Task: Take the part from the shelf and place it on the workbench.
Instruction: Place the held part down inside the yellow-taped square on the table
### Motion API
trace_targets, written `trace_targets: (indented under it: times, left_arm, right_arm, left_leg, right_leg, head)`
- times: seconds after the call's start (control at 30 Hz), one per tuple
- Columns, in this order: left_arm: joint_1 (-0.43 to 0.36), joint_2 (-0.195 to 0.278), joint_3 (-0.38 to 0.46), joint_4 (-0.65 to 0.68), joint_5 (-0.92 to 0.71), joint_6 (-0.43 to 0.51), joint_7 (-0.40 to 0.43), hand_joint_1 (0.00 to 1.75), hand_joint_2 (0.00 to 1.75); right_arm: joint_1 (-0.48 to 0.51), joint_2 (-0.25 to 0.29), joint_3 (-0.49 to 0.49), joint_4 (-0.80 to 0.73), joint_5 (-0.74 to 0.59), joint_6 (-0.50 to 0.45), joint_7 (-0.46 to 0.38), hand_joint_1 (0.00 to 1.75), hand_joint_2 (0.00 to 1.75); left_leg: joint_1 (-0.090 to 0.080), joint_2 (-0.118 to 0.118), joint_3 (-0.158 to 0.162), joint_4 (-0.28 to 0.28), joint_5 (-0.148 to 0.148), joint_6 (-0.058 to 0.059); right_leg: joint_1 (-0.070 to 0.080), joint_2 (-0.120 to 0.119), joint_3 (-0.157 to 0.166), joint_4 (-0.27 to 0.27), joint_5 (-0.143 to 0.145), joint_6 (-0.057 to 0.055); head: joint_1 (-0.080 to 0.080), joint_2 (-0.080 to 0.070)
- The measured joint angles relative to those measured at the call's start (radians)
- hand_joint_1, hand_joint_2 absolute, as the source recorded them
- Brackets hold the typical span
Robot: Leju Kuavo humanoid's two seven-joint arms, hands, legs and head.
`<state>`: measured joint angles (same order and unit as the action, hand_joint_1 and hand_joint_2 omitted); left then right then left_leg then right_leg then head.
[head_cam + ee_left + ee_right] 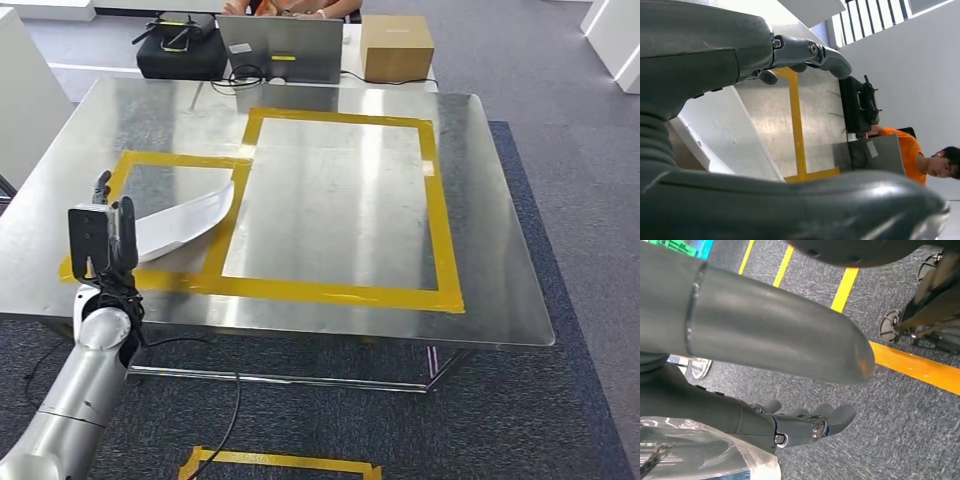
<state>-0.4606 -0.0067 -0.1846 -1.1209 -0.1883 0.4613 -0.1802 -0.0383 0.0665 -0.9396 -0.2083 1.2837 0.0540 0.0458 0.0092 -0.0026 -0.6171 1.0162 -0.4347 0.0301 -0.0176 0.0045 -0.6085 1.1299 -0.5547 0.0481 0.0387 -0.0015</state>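
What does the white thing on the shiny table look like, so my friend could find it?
Start at the metal table and find the smaller yellow tape square on its left side. The white part lies inside it, a long curved panel, its near end at the robot's left hand. It is the only white thing on the tabletop.

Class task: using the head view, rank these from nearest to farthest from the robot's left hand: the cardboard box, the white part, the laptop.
1. white part: beside the left hand, lying over the small yellow-taped rectangle on the workbench.
2. laptop: past the workbench's far edge, near the middle.
3. cardboard box: right of the laptop, farthest from the hand.
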Motion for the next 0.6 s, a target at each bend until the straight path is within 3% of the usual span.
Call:
trace_targets:
  times: [0.07, 0.2, 0.23, 0.3, 0.37, 0.4, 0.43, 0.47, 0.53, 0.6]
  left_arm:
    - [0.003, -0.001, 0.000, -0.017, 0.011, 0.002, -0.006, 0.00, 0.00]
    - [0.011, 0.000, 0.000, -0.033, 0.020, 0.006, -0.012, 0.00, 0.00]
    - [0.013, 0.001, 0.000, -0.035, 0.025, 0.008, -0.014, 0.00, 0.00]
    - [0.016, 0.002, 0.000, -0.036, 0.038, 0.013, -0.018, 0.00, 0.00]
    - [0.020, 0.002, 0.000, -0.037, 0.049, 0.018, -0.021, 0.00, 0.00]
    - [0.023, 0.002, 0.000, -0.037, 0.055, 0.020, -0.021, 0.00, 0.00]
    - [0.024, 0.002, 0.000, -0.037, 0.062, 0.023, -0.022, 0.00, 0.00]
    - [0.025, 0.002, 0.000, -0.037, 0.070, 0.025, -0.023, 0.00, 0.00]
    - [0.025, 0.001, 0.000, -0.043, 0.084, 0.031, -0.027, 0.00, 0.00]
    - [0.024, 0.001, 0.000, -0.051, 0.094, 0.036, -0.032, 0.00, 0.00]
  right_arm:
    - [-0.004, 0.000, 0.000, 0.000, 0.000, -0.001, -0.001, 0.00, 0.00]
    - [-0.005, 0.002, 0.000, 0.000, 0.000, -0.001, -0.002, 0.00, 0.00]
    - [-0.005, 0.003, 0.000, 0.000, 0.000, -0.001, -0.001, 0.00, 0.00]
    - [-0.006, 0.005, 0.000, 0.001, 0.001, -0.001, 0.000, 0.00, 0.00]
    - [-0.007, 0.005, 0.000, 0.001, 0.002, -0.002, 0.001, 0.00, 0.00]
    - [-0.007, 0.005, 0.000, 0.001, 0.002, -0.002, 0.002, 0.00, 0.00]
    - [-0.007, 0.005, 0.000, 0.001, 0.002, -0.002, 0.004, 0.00, 0.00]
    - [-0.007, 0.006, 0.000, 0.001, 0.002, -0.002, 0.005, 0.00, 0.00]
    - [-0.007, 0.007, 0.000, 0.001, 0.002, -0.002, 0.007, 0.00, 0.00]
    - [-0.007, 0.009, 0.000, 0.001, 0.001, -0.002, 0.009, 0.00, 0.00]
  left_leg:
    - [-0.003, -0.001, -0.005, 0.004, 0.005, -0.008]
    - [-0.003, -0.002, -0.014, 0.006, 0.014, -0.034]
    - [-0.002, -0.002, -0.021, 0.022, -0.004, -0.040]
    - [0.000, -0.002, -0.050, 0.111, -0.082, -0.048]
    - [0.001, -0.002, -0.078, 0.229, -0.158, -0.053]
    - [0.001, -0.002, -0.077, 0.258, -0.173, -0.053]
    - [0.001, -0.002, -0.059, 0.249, -0.169, -0.052]
    - [0.001, -0.002, -0.023, 0.206, -0.150, -0.048]
    - [-0.002, -0.002, 0.067, 0.068, -0.110, -0.038]
    - [-0.008, -0.002, 0.109, -0.011, -0.093, -0.026]
  right_leg:
    - [0.001, 0.001, 0.061, -0.106, 0.031, -0.006]
    - [0.004, 0.001, 0.064, -0.129, 0.052, -0.029]
    - [0.002, 0.000, 0.060, -0.131, 0.060, -0.036]
    - [0.000, -0.004, 0.046, -0.133, 0.074, -0.048]
    - [0.002, -0.005, 0.028, -0.132, 0.087, -0.052]
    - [0.003, -0.006, 0.018, -0.131, 0.094, -0.052]
    - [0.003, -0.006, 0.007, -0.129, 0.101, -0.051]
    - [0.004, -0.006, -0.003, -0.127, 0.108, -0.049]
    - [0.006, -0.006, -0.019, -0.123, 0.120, -0.042]
    - [0.007, -0.006, -0.028, -0.122, 0.133, -0.031]
  head:
    - [-0.001, 0.000]
    - [-0.002, 0.000]
    - [-0.003, 0.000]
    - [-0.005, 0.000]
    - [-0.006, 0.000]
    - [-0.006, 0.000]
    - [-0.006, 0.000]
    - [-0.006, 0.000]
    - [-0.006, 0.000]
    - [-0.005, 0.000]
